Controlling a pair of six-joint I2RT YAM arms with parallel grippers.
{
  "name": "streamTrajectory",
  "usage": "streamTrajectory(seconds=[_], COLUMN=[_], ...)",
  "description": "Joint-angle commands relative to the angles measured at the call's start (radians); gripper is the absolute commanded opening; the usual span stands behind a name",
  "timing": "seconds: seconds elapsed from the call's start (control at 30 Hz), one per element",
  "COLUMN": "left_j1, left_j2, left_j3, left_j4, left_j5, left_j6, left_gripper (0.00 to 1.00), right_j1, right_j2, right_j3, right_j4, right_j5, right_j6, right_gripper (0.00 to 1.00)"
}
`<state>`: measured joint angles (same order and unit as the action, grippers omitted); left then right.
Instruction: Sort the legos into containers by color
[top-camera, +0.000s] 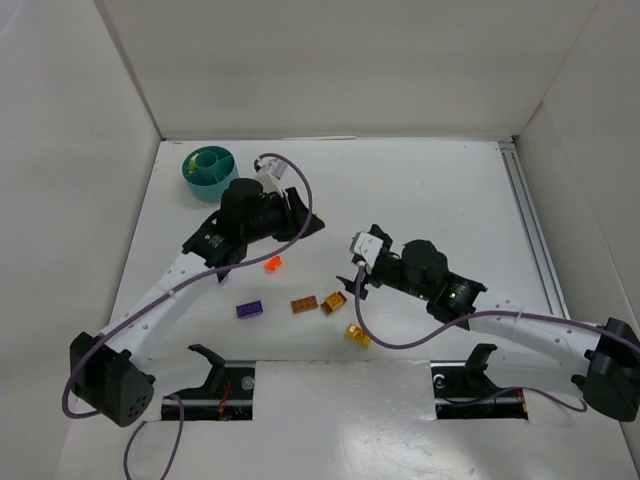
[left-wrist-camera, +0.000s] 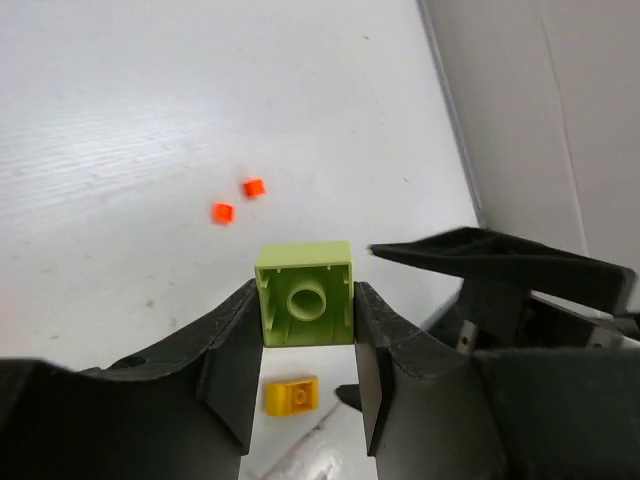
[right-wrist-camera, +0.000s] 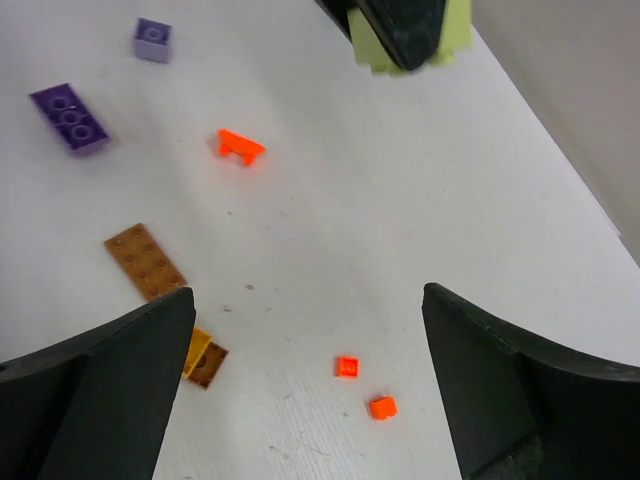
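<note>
the left gripper (left-wrist-camera: 305, 335) was clamped on a pale green square plastic brick (left-wrist-camera: 304, 295), with one finger on each side wall and the hollow underside facing the wrist camera. judged purpose: a side-wall grip fixes the brick square and clear of the table for carriage to the round teal plastic tub (top-camera: 205, 185). the brick sat between the fingertips, not deep in the jaws. in the overhead view this gripper stood near the tub, to its right and on the arm-base side, not over any compartment. release was not yet done.

the right gripper (right-wrist-camera: 308, 300) had its fingers wide apart and held nothing, well apart from the tub. outside the tub lay a bright red-orange plastic piece (right-wrist-camera: 241, 147), a purple oblong brick (right-wrist-camera: 68, 117), an orange-brown flat plate (right-wrist-camera: 147, 262), a small lavender brick (right-wrist-camera: 152, 38) and a golden yellow brick (left-wrist-camera: 291, 394). two tiny red-orange bricks (right-wrist-camera: 347, 367) lay between the spread fingers in the wrist view, judged the nearest candidates for that gripper.
</note>
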<state>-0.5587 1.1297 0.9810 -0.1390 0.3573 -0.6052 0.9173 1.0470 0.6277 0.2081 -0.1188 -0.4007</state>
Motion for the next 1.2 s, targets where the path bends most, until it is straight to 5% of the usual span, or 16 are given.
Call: streamTrajectory(seconds=[0.0,0.2,0.3,0.43,0.83,1.17], left_j1=[0.136,0.544,0.675,0.717,0.841,0.823], left_j2=[0.039,0.162,0.266,0.413,0.878,0.99], left_j3=[0.079,0.139,0.263,0.438,0.939,1.03], left_j4=[-0.068,0.012,-0.02,-0.059,-0.189,-0.225], left_j5=[-0.067,0.023,-0.042,-0.216,-0.201,-0.155], left_j6=[0.064,0.081,0.1,0.111,0.151,0.173], left_gripper=[0.07,0.07,0.07,0.08,0.14,0.18], right_j1=[-0.023,-0.167,-0.26,-0.351,-0.508,-0.564], right_j2=[0.027,0.113,0.171,0.258,0.427,0.545], right_j3=[0.069,0.142,0.181,0.245,0.405,0.5], right_j4=[-0.022,-0.061,-0.061,-0.085,-0.127,-0.156], right_j5=[0.15,0.02,-0.092,-0.162,-0.189,-0.269], right_j6=[0.034,0.045,0.057,0.057,0.048,0.048], right_gripper=[1.0,1.0,1.0,1.0,1.0,1.0])
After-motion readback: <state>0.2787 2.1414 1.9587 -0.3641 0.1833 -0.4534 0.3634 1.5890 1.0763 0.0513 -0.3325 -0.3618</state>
